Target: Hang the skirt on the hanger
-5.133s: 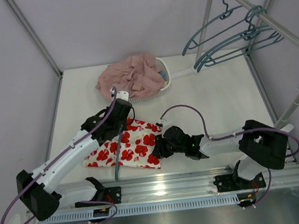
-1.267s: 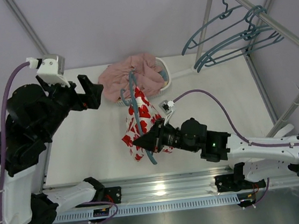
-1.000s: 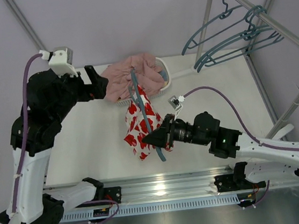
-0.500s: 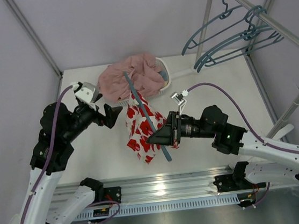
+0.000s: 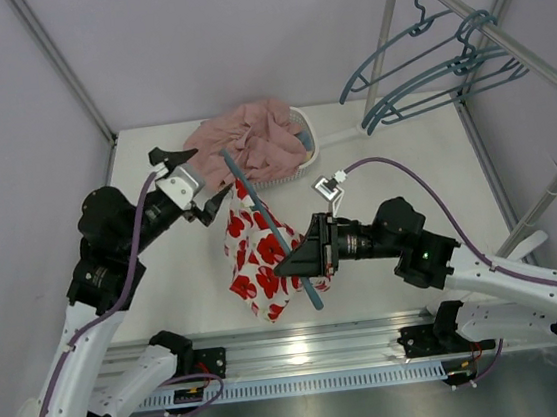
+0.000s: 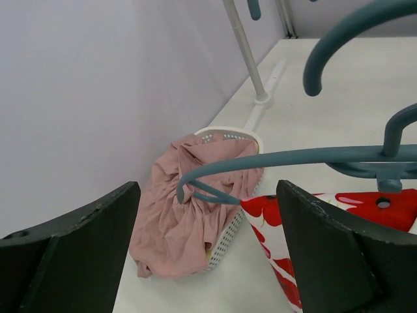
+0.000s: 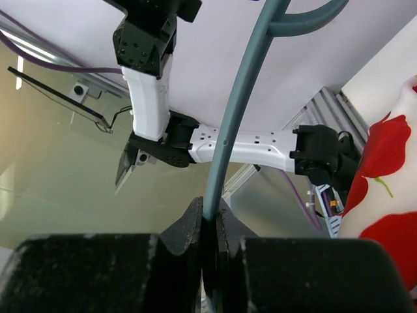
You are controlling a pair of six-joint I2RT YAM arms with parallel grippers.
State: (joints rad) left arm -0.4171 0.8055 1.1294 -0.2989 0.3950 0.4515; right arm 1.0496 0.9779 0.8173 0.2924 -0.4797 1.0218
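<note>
My right gripper (image 5: 285, 265) is shut on the thin teal-grey hanger (image 5: 265, 220), pinching its bar (image 7: 225, 140) between both fingers and holding it up off the table. The white skirt (image 5: 254, 257) with red flowers hangs from the hanger; its cloth also shows at the right edge (image 7: 389, 195). My left gripper (image 5: 198, 182) is open near the hanger's far end. In the left wrist view the hanger's arm tip (image 6: 189, 189) lies between the wide-apart fingers (image 6: 78, 248), untouched, with the skirt (image 6: 391, 202) to the right.
A dusty-pink garment (image 5: 246, 142) spills over a white perforated basket (image 5: 307, 143) at the back, just behind the hanger tip. Several more teal hangers (image 5: 434, 70) hang on a metal rack rail (image 5: 506, 42) at the back right. Frame posts stand at the table's corners.
The left arm has swung down from high on the left and brought its open gripper up to the hanger's far end. The right gripper kept its hold, tilting hanger and skirt slightly leftward.
</note>
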